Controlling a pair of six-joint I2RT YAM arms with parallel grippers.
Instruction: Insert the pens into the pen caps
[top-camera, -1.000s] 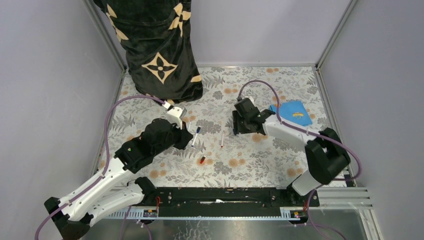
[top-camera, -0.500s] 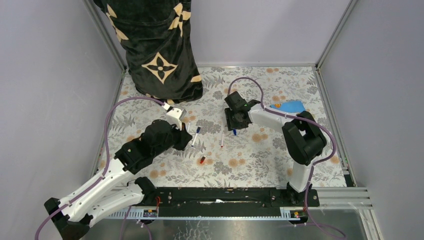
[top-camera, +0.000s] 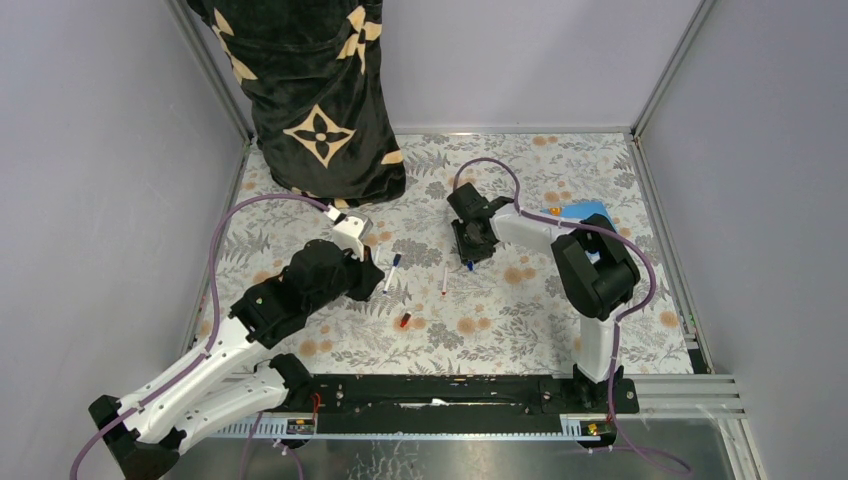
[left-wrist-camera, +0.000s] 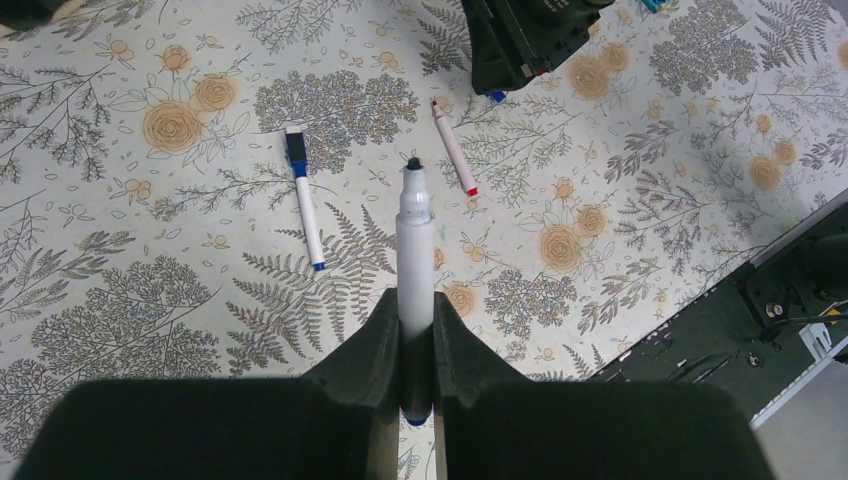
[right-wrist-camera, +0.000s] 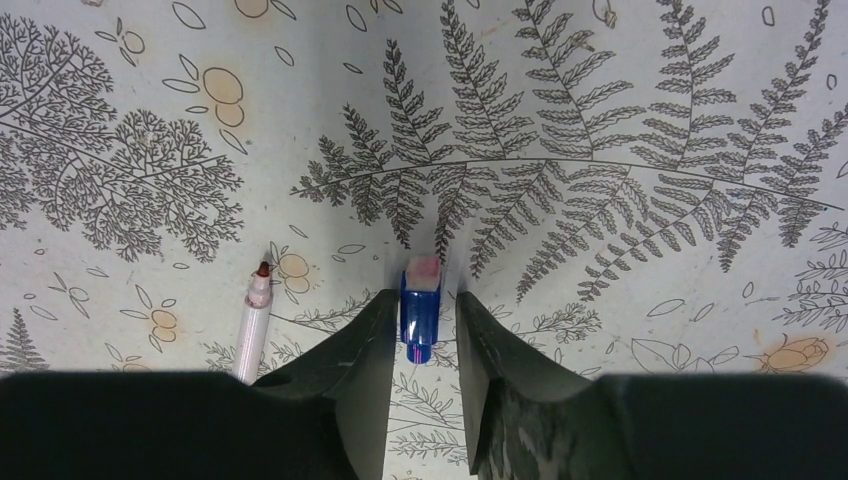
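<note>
Left gripper (left-wrist-camera: 415, 302) clamped on white pen (left-wrist-camera: 414, 235) — right gripper (right-wrist-camera: 423, 297) jaws slightly apart, straddling blue pen cap (right-wrist-camera: 420, 320).

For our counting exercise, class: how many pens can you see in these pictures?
3. A black-tipped pen is clamped in the left gripper; a blue-ended pen lies on the table beside it; a red-tipped pen lies nearer the right gripper. None seems hidden.

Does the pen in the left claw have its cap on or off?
Off. The pen clamped in the left gripper shows its bare dark tip, with no cap over it.
</note>
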